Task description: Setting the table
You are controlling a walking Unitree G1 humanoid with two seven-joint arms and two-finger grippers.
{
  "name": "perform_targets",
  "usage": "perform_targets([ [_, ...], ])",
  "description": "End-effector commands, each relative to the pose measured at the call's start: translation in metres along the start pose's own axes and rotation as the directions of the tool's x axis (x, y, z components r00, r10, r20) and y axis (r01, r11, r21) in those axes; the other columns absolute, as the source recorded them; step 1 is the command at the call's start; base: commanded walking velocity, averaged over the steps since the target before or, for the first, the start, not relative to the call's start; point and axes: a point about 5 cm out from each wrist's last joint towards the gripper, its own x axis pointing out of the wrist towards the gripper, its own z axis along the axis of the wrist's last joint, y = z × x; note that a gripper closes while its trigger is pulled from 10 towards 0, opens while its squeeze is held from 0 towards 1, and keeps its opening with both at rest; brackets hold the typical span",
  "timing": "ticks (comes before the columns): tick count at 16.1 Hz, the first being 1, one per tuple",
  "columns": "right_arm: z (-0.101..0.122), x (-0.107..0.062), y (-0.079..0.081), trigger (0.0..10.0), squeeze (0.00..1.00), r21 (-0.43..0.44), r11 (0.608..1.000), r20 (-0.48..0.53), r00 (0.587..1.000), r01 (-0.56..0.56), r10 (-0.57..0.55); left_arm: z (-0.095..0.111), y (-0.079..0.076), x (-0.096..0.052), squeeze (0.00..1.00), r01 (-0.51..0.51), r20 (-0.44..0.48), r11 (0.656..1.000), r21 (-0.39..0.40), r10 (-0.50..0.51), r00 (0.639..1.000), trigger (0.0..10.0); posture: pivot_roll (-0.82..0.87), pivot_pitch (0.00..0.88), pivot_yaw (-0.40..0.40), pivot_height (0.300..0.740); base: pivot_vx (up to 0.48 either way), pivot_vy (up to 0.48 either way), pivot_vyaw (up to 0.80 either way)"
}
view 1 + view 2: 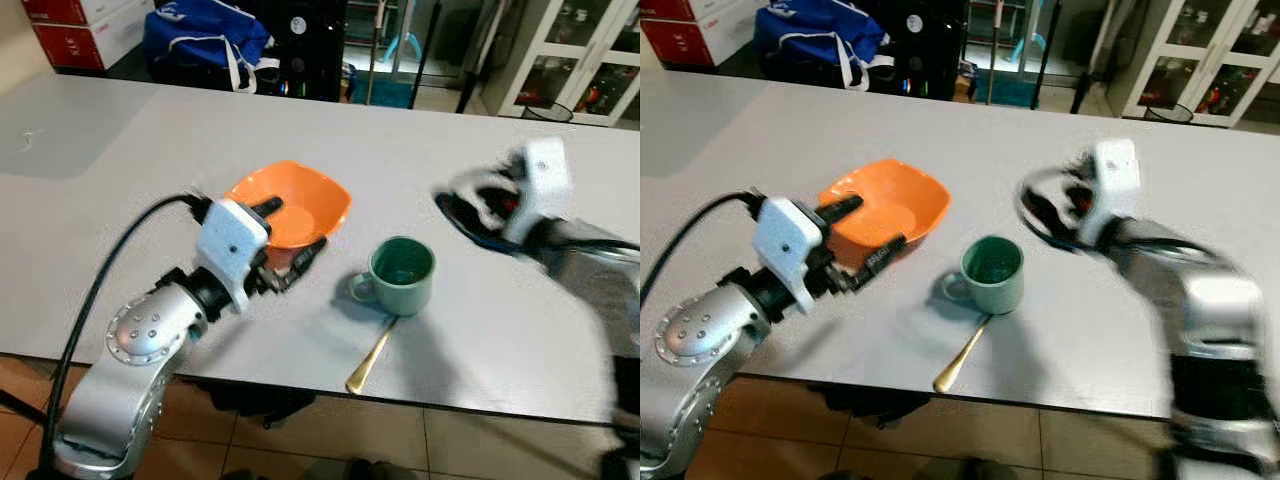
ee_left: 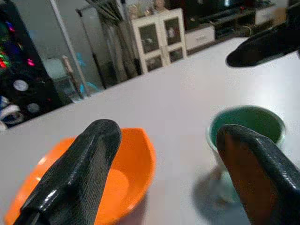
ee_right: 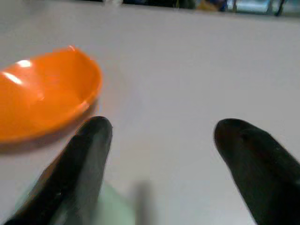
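Note:
An orange bowl (image 1: 300, 200) lies on the white table (image 1: 130, 150), left of a green mug (image 1: 403, 275). From under the mug a gold spoon (image 1: 372, 357) points toward the table's near edge. My left gripper (image 1: 292, 232) is open, its black fingers in the air short of the bowl; its wrist view shows the bowl (image 2: 133, 164) and the mug (image 2: 253, 119) beyond the fingers. Blurred by motion, my right gripper (image 1: 468, 212) hovers right of the mug. It is open, and in its wrist view the fingers (image 3: 89, 154) stand wide apart, facing the bowl (image 3: 42, 93).
Past the table's far edge sit a blue bag (image 1: 205, 35), red and white boxes (image 1: 85, 25) and a white glass-door cabinet (image 1: 580, 50). Tiled floor (image 1: 330, 440) lies below the near edge. Bare tabletop spreads left and behind the bowl.

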Motion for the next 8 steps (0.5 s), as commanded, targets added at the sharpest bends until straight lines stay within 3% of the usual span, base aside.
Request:
perform_targets([
  [1,-0.005,-0.005,0.000,10.0,1.00,0.028,0.999,-0.066,0.997,-0.040,0.041,0.000,-0.005,0.000,0.00,0.049,-0.009,0.999,-0.003,-0.049,0.999,10.0,-0.06,0.064,-0.033,0.740,0.000,0.000,0.00],
  [2,-0.012,-0.007,-0.002,10.0,1.00,0.063,0.997,-0.140,0.989,-0.041,0.049,0.000,-0.007,-0.002,0.00,0.082,-0.017,0.997,-0.002,-0.082,0.996,10.0,-0.06,0.062,-0.029,0.740,0.000,0.000,0.00],
  [3,-0.020,-0.010,-0.004,10.0,0.00,0.101,0.994,-0.218,0.974,-0.044,0.065,-0.001,-0.009,-0.004,0.00,0.120,-0.031,0.993,0.001,-0.120,0.992,10.0,-0.06,0.059,-0.028,0.740,0.000,0.000,0.00],
  [8,-0.018,0.005,0.009,10.0,0.00,0.215,0.972,-0.214,0.966,-0.096,0.143,-0.001,-0.007,-0.005,0.00,0.138,-0.046,0.990,-0.002,-0.138,0.989,10.0,-0.06,0.074,-0.021,0.740,0.000,0.000,0.00],
])
